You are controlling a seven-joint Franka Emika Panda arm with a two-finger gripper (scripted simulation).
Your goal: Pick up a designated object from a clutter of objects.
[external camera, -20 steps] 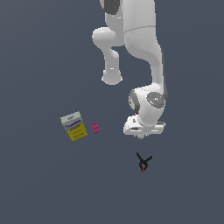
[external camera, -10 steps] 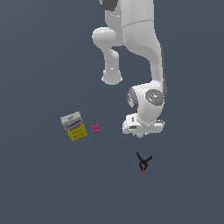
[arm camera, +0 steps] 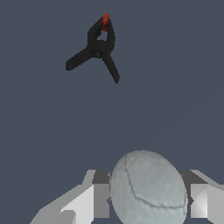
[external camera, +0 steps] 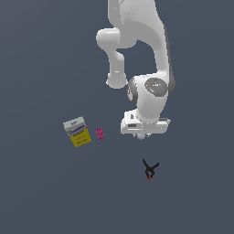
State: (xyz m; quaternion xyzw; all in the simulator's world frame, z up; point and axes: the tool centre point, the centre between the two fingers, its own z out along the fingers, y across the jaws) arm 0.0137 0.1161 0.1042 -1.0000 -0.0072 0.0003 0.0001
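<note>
One white ball (arm camera: 148,188) is framed between the two fingers (arm camera: 83,201) of the gripper (arm camera: 146,197) in the wrist view, the pads standing on either side of it, so the jaws are judged to be closed on it, though actual contact cannot be made out. In the exterior view only a pale sliver of the ball (external camera: 142,135) is seen beneath the hand. Compared with the pictures from a second and half a second ago, the wrist has been shifted slightly and appears a little higher, which suggests that the grasp has been made and lifting has begun. The black clamp (external camera: 149,170) lies apart on the floor, and the box (external camera: 77,131) and the pink block (external camera: 100,133) have been left unmoved, well off toward the exterior view's left. No can is seen.
</note>
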